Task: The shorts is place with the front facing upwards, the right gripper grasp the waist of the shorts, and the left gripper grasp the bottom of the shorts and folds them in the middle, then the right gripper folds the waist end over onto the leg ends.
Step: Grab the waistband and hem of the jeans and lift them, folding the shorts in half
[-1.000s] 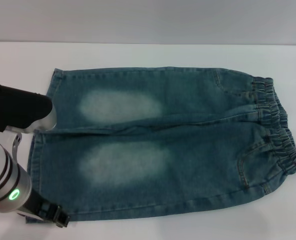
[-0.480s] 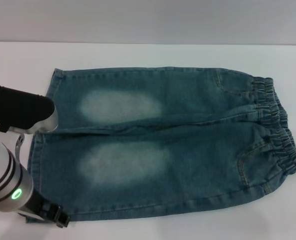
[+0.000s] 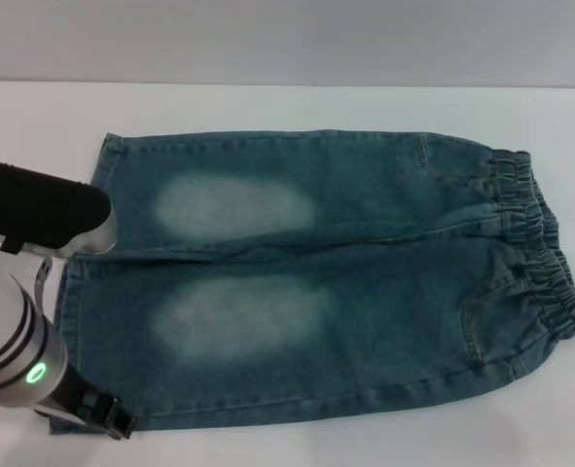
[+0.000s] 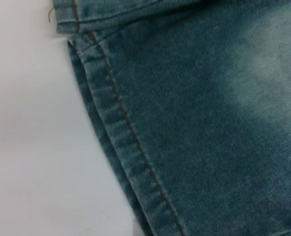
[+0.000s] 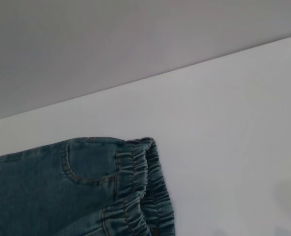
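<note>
White table point(image 3: 287, 107) under grey wall; I see shorts point(image 3: 316, 282) spread flat on it, front up, pale patch on each leg; waist of the shorts point(image 3: 540, 243) at robot's right end, leg hems point(image 3: 88, 243) at left end; left pincer point(image 3: 97, 416) low at near hem corner of shorts, below silver arm with green ring; can't tell if its fingers open or closed, nor if it holds cloth; right pincer out of sight.
</note>
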